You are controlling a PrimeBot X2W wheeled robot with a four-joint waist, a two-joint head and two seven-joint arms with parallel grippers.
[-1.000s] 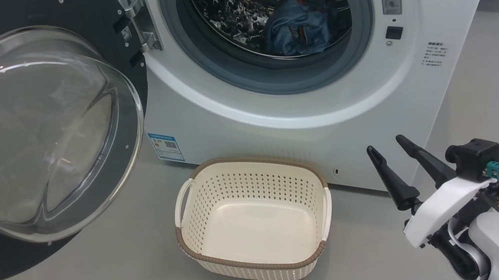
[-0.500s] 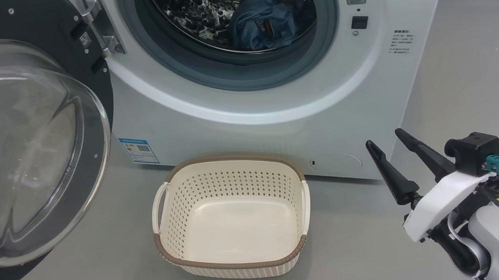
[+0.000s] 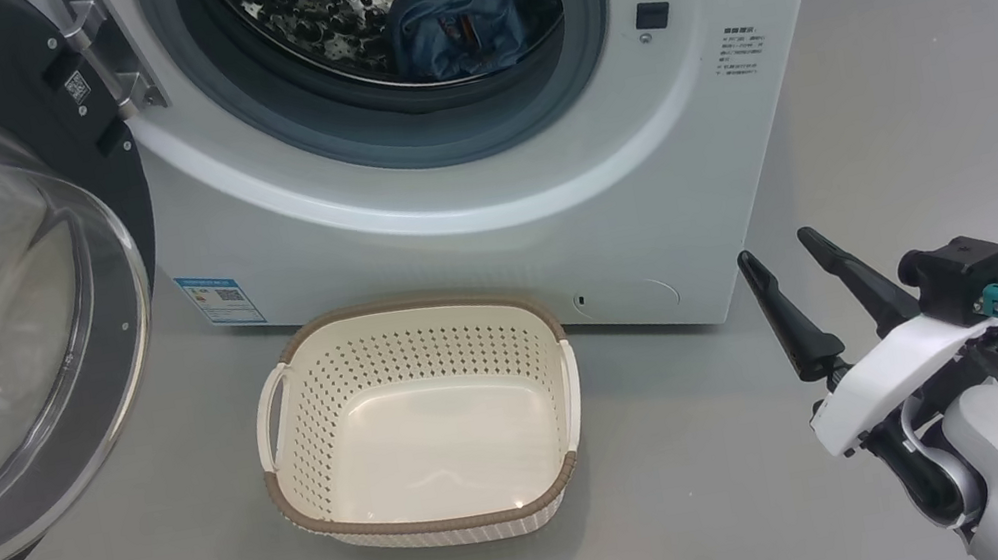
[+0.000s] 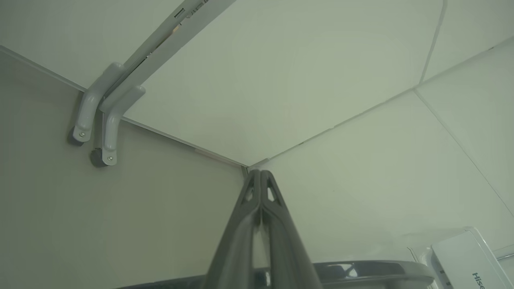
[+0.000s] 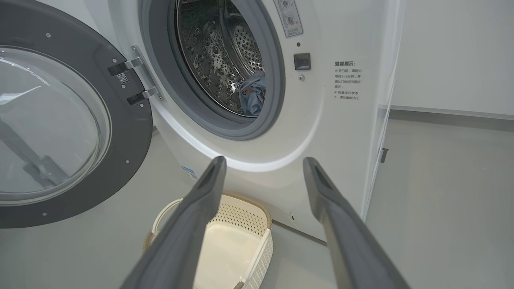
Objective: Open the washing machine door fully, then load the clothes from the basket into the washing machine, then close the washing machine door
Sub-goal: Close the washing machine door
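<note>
1. The blue clothes lie inside the washing machine; its door stands wide open on the left.
2. The basket sits on the floor just in front of the machine.
3. The right gripper is spread wide and holds nothing; the left gripper is closed tight, also holding nothing.

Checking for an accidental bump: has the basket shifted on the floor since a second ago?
No. The basket keeps its place before the washing machine, right of its blue label; the camera turned.
</note>
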